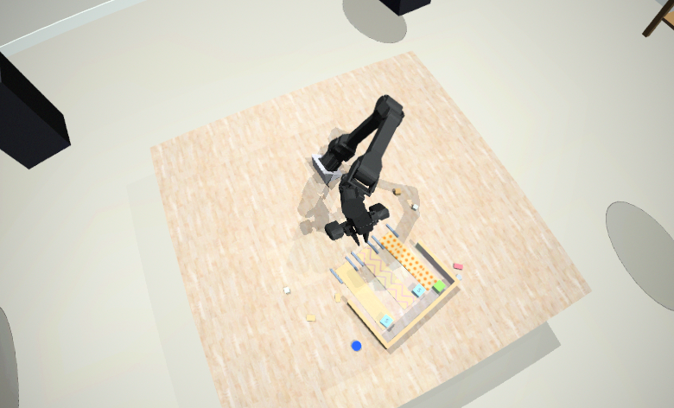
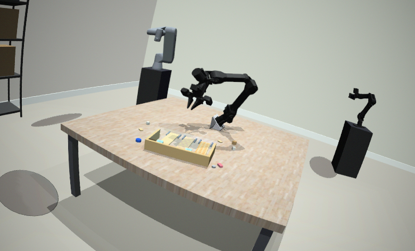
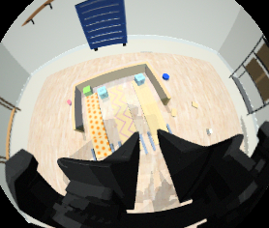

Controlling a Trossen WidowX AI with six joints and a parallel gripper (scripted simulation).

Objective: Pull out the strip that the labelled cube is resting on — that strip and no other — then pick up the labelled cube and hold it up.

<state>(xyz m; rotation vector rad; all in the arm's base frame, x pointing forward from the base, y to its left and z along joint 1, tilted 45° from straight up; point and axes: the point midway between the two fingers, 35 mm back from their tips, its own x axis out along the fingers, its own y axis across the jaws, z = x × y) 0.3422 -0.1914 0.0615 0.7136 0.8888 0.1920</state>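
Arm (image 2: 238,94) rises from its base, bends at the elbow, forearm reaching forward roughly level. Wrist pitched down. Gripper (image 2: 194,105) hangs in the air, fingers nearly closed, narrow gap, nothing between them.

A robot lab: spare arms on black pedestals (image 2: 351,146) ring a wooden table (image 2: 265,186), and a shelf rack (image 2: 23,62) stands at upper left.

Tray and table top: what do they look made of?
The tray looks like pale wood or board: flat tan walls, matte, no grain visible. The table top looks like light butcher-block wood: short staggered planks, matte, on dark legs that could be metal or painted wood.
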